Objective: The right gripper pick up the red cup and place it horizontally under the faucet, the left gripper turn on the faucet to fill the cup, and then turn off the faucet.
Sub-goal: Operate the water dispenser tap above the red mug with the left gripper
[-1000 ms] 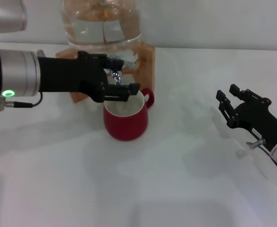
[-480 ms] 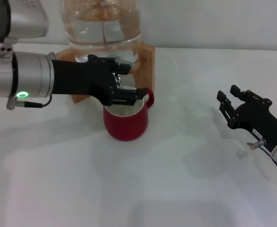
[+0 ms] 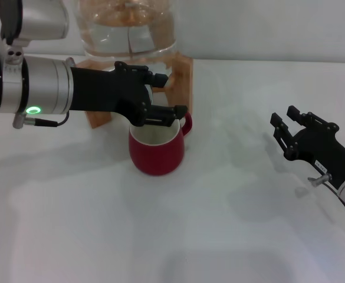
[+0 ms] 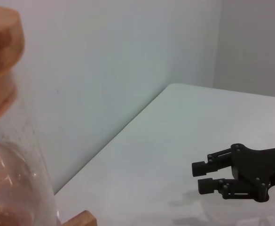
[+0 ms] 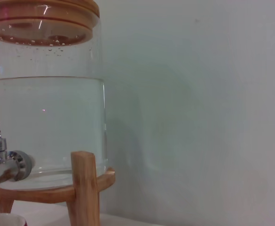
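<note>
My left gripper (image 3: 160, 97), grip state unclear, hovers over the red cup (image 3: 157, 148), masking the faucet (image 5: 3, 165); right gripper (image 3: 287, 131) rests released, well apart.

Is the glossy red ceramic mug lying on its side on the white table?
No, the red mug stands upright below the black left gripper, its open mouth facing up.

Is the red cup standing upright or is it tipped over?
Upright. In the head view the red cup rests on its base on the table, its off-white mouth facing up, under the left gripper.
</note>
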Motion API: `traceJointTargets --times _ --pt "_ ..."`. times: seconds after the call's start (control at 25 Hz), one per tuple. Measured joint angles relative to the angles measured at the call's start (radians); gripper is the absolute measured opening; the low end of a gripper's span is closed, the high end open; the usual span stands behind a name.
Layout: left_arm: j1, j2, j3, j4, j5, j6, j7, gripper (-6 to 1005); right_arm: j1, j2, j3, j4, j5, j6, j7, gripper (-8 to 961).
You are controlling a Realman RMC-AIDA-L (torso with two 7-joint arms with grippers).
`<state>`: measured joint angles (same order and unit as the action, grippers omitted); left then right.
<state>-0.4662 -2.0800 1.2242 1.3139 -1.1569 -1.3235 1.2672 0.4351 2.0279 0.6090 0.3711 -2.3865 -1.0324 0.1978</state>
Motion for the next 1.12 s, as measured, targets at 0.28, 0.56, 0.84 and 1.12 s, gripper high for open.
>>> traceJointTargets --times 0.28,0.56,0.84,1.12 --pt "-0.013 0.002 0.000 -0.007 0.008 0.000 -0.003 759 0.001 0.000 0.000 0.001 0.003 -0.002 0.000 363" --pt "-0.015 0.001 -0.003 -0.011 0.010 0.000 -0.007 759 -0.002 0.000 0.000 0.000 0.004 -0.002 0.000 363" --pt "-0.009 0.001 -0.004 -0.009 0.010 0.000 -0.015 759 -0.004 0.000 0.000 0.001 0.001 -0.001 0.000 362" --pt "-0.008 0.001 -0.006 -0.011 0.021 0.000 -0.017 759 -0.006 0.000 0.000 0.002 -0.002 -0.001 0.000 362"
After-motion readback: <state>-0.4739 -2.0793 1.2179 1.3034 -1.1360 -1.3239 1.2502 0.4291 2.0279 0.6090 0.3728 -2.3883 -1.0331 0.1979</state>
